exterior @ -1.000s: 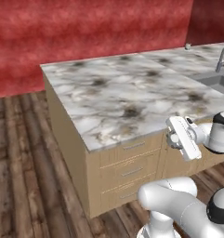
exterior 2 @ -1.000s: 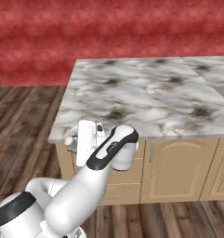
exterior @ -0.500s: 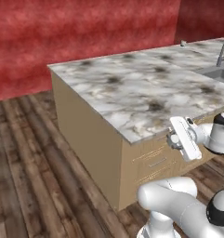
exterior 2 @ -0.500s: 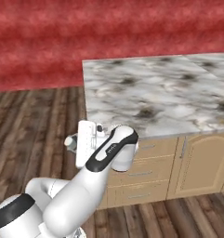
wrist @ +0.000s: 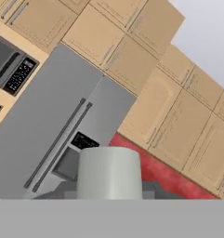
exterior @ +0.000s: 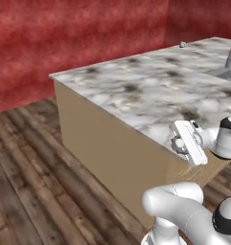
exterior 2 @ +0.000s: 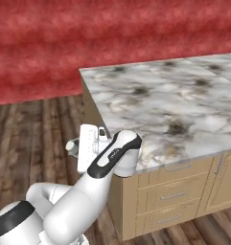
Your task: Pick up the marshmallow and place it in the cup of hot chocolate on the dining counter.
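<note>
My gripper (exterior: 178,142) hangs in front of the near edge of the dining counter (exterior: 136,91), just below the level of its top. It is shut on the marshmallow (exterior: 179,142), a small white stub. From the right the gripper (exterior 2: 75,147) points left, away from the dining counter (exterior 2: 174,95), with the marshmallow (exterior 2: 70,147) at its tip. In the hand view the marshmallow (wrist: 108,173) stands as a pale cylinder between the fingertips (wrist: 62,188). A tiny pale thing (exterior: 182,44) at the counter's far edge may be the cup of hot chocolate; it is too small to tell.
A steel sink (exterior: 227,72) with a faucet (exterior: 230,51) sits in the marble top at the right. Drawers (exterior 2: 172,196) line the counter's front. Wood floor (exterior: 26,162) lies open to the left, against a red wall (exterior: 64,33). The hand view faces a grey fridge (wrist: 53,125) and tan cabinets (wrist: 146,60).
The whole picture has shifted, so the base has moved: the counter's corner now sits further right and closer. The gripper keeps its pose and its grip on the marshmallow.
</note>
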Tool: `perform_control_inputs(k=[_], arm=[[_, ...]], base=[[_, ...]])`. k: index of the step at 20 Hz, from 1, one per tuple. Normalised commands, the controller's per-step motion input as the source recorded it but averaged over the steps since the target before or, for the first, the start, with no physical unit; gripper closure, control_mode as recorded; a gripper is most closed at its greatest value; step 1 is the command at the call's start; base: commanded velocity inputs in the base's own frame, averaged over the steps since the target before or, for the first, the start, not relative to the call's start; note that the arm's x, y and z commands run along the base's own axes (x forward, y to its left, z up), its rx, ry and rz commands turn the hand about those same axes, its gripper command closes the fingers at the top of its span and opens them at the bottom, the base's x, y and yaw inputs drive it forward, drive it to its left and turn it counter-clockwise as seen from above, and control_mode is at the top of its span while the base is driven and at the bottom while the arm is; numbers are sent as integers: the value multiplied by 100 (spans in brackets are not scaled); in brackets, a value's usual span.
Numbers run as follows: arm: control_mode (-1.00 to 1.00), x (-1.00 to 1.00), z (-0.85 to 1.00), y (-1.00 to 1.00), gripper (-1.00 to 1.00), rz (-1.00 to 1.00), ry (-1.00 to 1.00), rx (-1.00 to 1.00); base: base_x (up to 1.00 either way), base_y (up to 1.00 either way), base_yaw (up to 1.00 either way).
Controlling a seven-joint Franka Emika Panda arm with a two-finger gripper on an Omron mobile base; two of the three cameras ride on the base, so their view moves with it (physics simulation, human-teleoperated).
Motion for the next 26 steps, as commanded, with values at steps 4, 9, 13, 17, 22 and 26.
perform_control_inputs(k=[4,9,13,17,22,26], arm=[[100,0,0,0,100,0,0,0],[100,0,0,0,100,0,0,0],[100,0,0,0,100,0,0,0],[100,0,0,0,100,0,0,0],[100,0,0,0,100,0,0,0],[100,0,0,0,100,0,0,0]], base=[[60,100,-34],[63,100,-34],[71,100,-32],[71,100,-32],[68,100,-31],[61,100,-28]])
